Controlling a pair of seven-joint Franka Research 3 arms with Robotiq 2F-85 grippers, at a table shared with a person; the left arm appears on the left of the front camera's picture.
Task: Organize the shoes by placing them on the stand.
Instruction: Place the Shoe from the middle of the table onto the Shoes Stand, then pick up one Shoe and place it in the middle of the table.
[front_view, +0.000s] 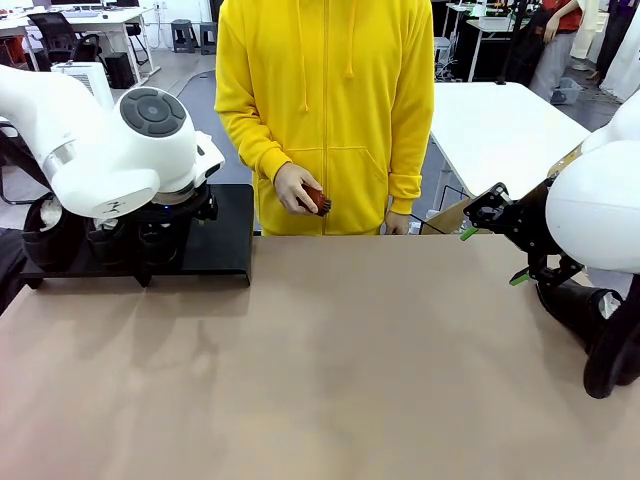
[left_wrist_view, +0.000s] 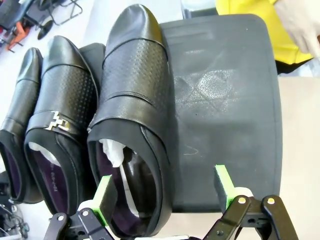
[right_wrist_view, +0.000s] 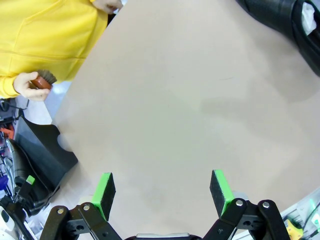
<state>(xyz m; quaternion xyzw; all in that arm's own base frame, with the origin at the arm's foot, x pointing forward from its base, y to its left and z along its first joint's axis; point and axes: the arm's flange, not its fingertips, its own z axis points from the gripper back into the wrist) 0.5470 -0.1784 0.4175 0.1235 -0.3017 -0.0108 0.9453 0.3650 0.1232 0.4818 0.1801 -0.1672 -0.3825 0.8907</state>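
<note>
Front view: the stand sits at the counter's far left, the left arm over it; one shoe lies at the right edge, unplaced.

Left wrist view: left gripper jaws wide, empty; three glossy perforated shoes side by side on the stand.

Right wrist view: right gripper jaws wide, empty above bare counter.

Tan table before us, black stand resting at our ten o'clock, one black shoe lying at our three o'clock
</note>
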